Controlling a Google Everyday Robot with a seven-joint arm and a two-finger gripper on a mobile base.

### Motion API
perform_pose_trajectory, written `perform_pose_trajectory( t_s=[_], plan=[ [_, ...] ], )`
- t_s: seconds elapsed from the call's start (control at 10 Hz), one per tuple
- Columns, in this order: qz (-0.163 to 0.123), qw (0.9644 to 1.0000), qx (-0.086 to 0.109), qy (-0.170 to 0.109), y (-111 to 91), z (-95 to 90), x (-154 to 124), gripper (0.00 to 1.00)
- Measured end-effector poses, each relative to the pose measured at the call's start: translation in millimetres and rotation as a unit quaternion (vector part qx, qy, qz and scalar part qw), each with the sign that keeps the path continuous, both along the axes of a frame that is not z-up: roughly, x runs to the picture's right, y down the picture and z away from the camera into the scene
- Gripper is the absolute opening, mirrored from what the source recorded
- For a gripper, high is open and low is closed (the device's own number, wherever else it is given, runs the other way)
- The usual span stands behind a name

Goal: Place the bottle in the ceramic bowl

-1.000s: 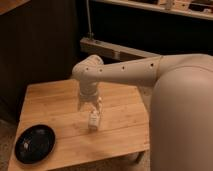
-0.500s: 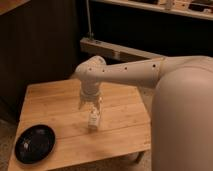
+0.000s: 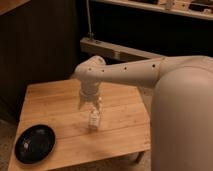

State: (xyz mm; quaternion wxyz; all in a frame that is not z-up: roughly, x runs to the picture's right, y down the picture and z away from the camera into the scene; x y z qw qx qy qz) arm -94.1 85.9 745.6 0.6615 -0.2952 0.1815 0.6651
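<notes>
The small pale bottle stands upright near the middle of the wooden table. My gripper comes straight down onto it from the white arm, with its fingers open above the bottle. The bottle's base is on the tabletop. The ceramic bowl, a shallow glossy black dish, lies at the table's front left corner. It is well to the left of the gripper and nearer the front, and it is empty.
The robot's large white body fills the right side beyond the table's right edge. A dark wall and a metal ledge run behind the table. Bare wood lies between bottle and bowl.
The gripper and bottle have stayed still. The bowl has not moved.
</notes>
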Motion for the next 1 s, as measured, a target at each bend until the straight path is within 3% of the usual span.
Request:
perform_pose_trajectory(
  t_s=[1.0],
  plan=[
    [0.002,1.0000,-0.001,0.003,-2.2,2.2,1.4,0.65]
  ],
)
